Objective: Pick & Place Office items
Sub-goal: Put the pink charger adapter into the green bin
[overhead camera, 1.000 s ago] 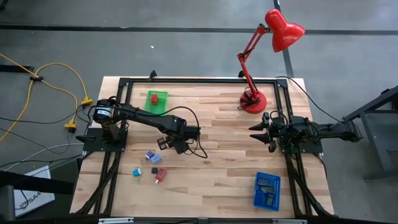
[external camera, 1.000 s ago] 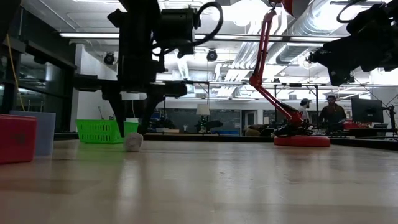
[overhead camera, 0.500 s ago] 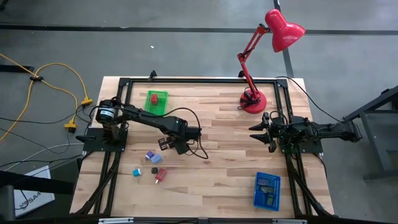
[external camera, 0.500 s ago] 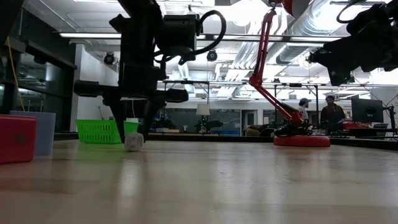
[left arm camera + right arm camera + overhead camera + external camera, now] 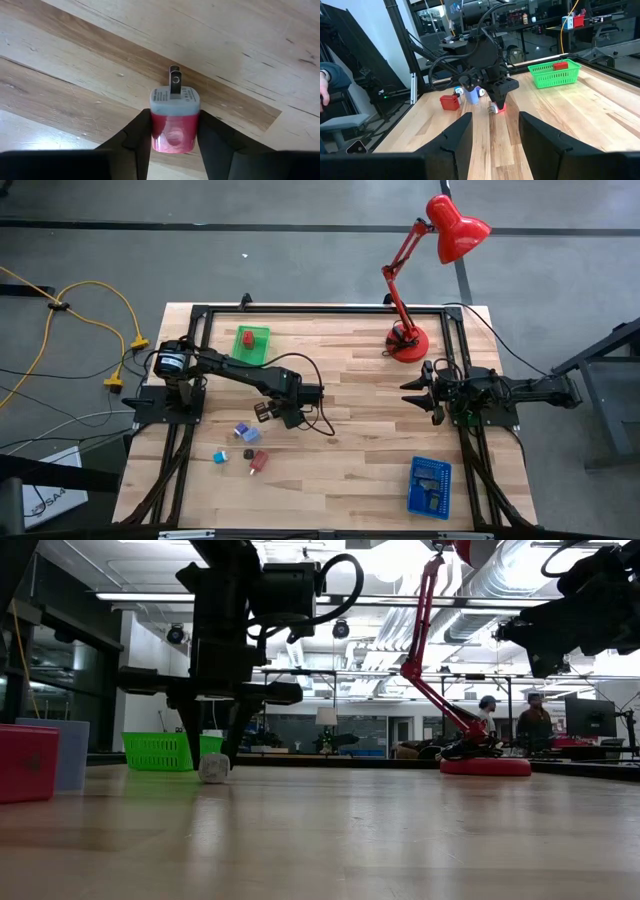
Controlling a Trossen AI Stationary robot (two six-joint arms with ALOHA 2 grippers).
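Observation:
A small red plug block (image 5: 174, 132) with a pale grey face and two metal prongs lies on the wooden table (image 5: 370, 450), left of its middle. My left gripper (image 5: 265, 412) stands over the block, pointing down and shut on it. In the low view the block (image 5: 213, 769) shows pale between the fingers. My right gripper (image 5: 408, 397) waits open at the table's right side, level and holding nothing. Other office items lie near the front left: a lilac one (image 5: 241, 431), a teal one (image 5: 217, 455), a black one (image 5: 248, 454) and a red one (image 5: 258, 462). My left gripper pinches the plug block by the two opposite sides of its red body (image 5: 156, 136), one finger on each side. The fingers come from above, pointing down. The block lies on the table with its prongs (image 5: 174, 82) sticking out level past the fingers.
A green tray (image 5: 251, 341) holding a red piece stands at the far left. A blue perforated tray (image 5: 430, 487) sits at the near right. A red desk lamp (image 5: 408, 340) stands on its base at the far right. People show in the room beyond.
My left gripper's fingers have drawn in against the plug block's sides while the arm has kept its place. The block has stayed on the table.

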